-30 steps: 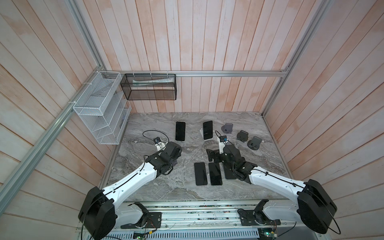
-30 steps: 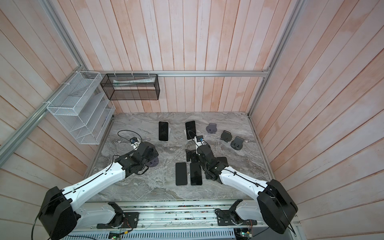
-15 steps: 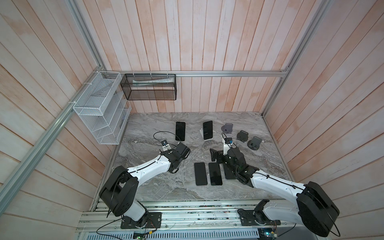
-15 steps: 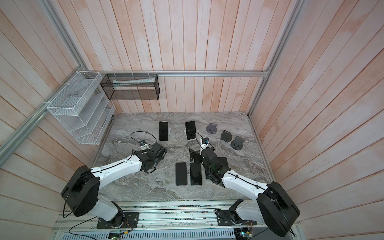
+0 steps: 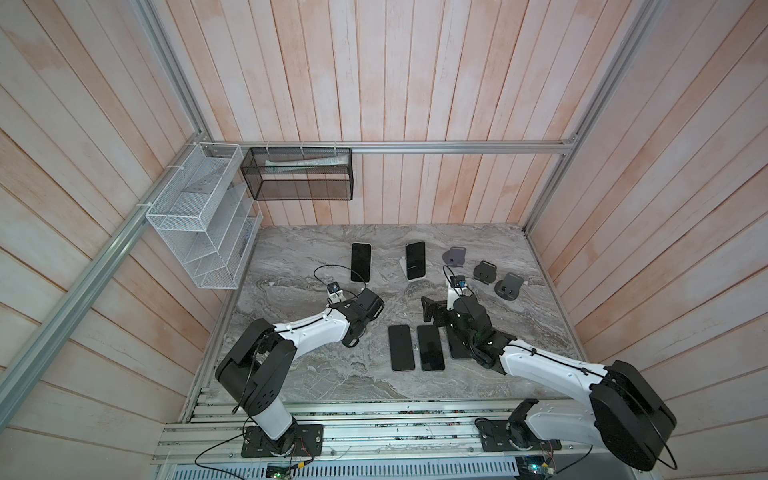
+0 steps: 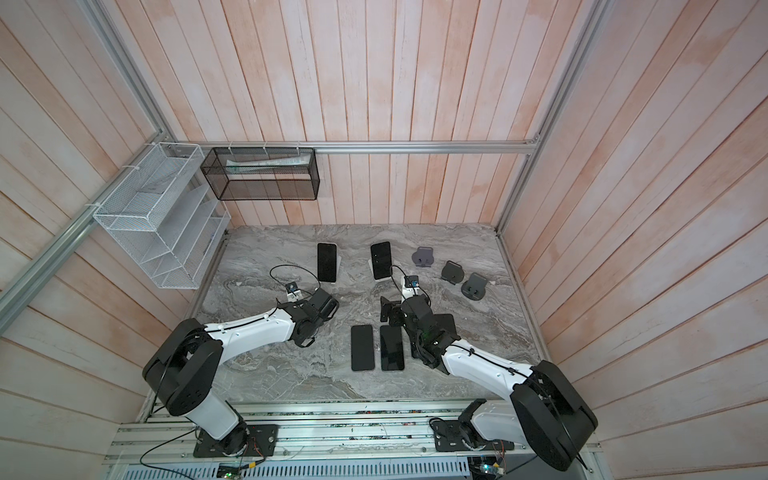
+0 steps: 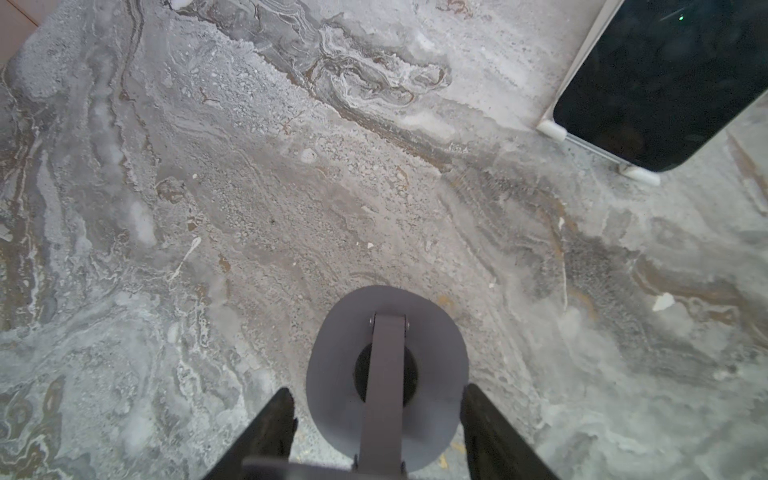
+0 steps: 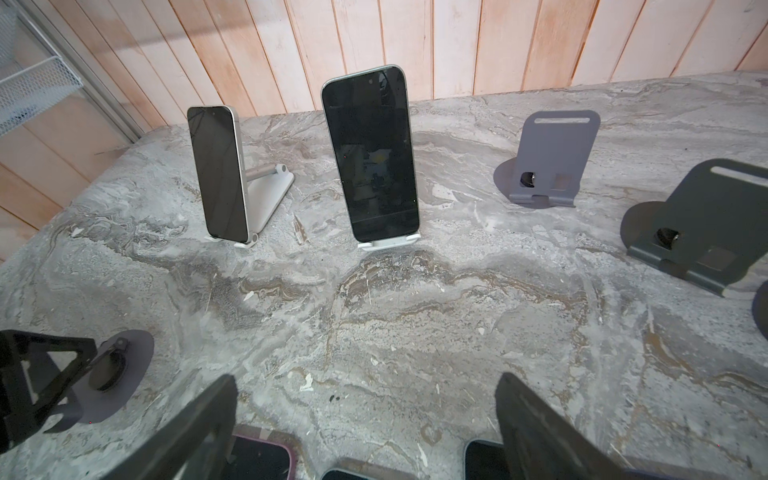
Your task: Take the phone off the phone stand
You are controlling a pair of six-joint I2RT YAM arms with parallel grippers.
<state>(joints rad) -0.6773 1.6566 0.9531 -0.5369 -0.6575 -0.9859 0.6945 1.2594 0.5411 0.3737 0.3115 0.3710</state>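
Two dark phones lean upright on white phone stands at the back of the marble table: phone on a stand, and phone on a stand. My left gripper is low in front of the left one, closing on the round base of an empty purple-grey stand. My right gripper stands open, holding nothing, in front of the right phone.
Four phones lie flat near the front: phone, phone, and two partly under my right arm. Three empty dark stands sit at the back right. Wire baskets hang on the left wall.
My left gripper moved down and began closing on the purple-grey stand's base. The right gripper stayed open and barely shifted.
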